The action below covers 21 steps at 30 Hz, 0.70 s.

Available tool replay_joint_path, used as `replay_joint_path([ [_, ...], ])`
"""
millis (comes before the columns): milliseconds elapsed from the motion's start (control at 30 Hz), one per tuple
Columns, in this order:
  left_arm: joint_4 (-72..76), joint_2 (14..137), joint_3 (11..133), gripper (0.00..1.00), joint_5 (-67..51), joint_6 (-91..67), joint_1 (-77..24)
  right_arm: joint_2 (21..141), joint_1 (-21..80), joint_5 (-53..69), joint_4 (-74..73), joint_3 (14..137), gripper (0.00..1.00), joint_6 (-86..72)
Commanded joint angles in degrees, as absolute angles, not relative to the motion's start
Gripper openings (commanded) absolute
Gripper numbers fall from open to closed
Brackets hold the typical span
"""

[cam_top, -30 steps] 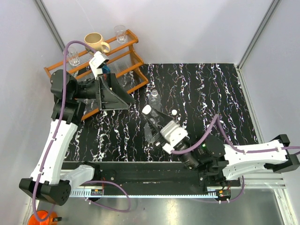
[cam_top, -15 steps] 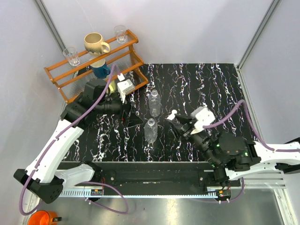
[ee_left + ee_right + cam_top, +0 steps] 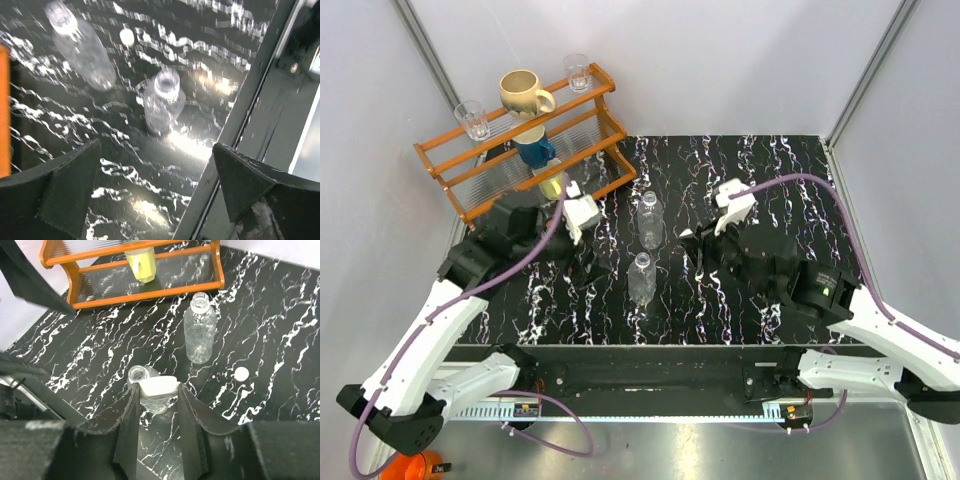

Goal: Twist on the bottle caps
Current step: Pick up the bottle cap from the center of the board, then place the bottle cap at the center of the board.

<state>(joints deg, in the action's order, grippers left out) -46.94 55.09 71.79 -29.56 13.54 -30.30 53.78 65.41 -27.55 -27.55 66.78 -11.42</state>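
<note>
Right gripper (image 3: pixel 158 390) pinches small round white plastic cap (image 3: pixel 159 385) beside uncapped clear ribbed plastic bottle (image 3: pixel 137 374); left gripper (image 3: pixel 156 147) wide, empty, near bottle.

white/blk arms (image 3: pixel 430 330), purple cables (image 3: pixel 798 177)

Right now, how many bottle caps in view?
2. A held cap sits pinched in the right gripper; a loose cap lies on the table near the far bottle. None seem hidden.

Pale grey walls (image 3: pixel 720 60) enclose a black counter (image 3: pixel 800 180) veined with white. An orange slatted rack (image 3: pixel 150 294) stands at its far left corner. Light glares off the counter's near part.
</note>
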Motion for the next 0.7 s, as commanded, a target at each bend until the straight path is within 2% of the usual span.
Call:
replay_joint_path([
  [0,-43.5,54.0,61.9,0.99,-27.2,21.5,-31.0,56.9,57.6,-14.2,-35.4,71.3,0.25,-20.6],
  [133,-38.4,54.0,53.0,0.99,-27.0,22.8,-31.0,60.2,54.1,-11.1,-36.0,71.5,0.25,-21.9],
  [300,-34.1,54.8,48.0,0.99,-26.3,22.7,-31.0,62.2,50.9,-9.7,-37.4,68.7,0.23,-23.4],
  [500,-28.9,59.4,46.8,0.99,-33.5,22.0,-31.0,57.2,44.6,-7.2,-36.2,64.9,0.23,-24.0],
  [667,-20.0,67.3,47.5,0.99,-38.0,17.8,-31.0,54.4,43.3,-5.1,-36.6,65.8,0.24,-24.8],
])
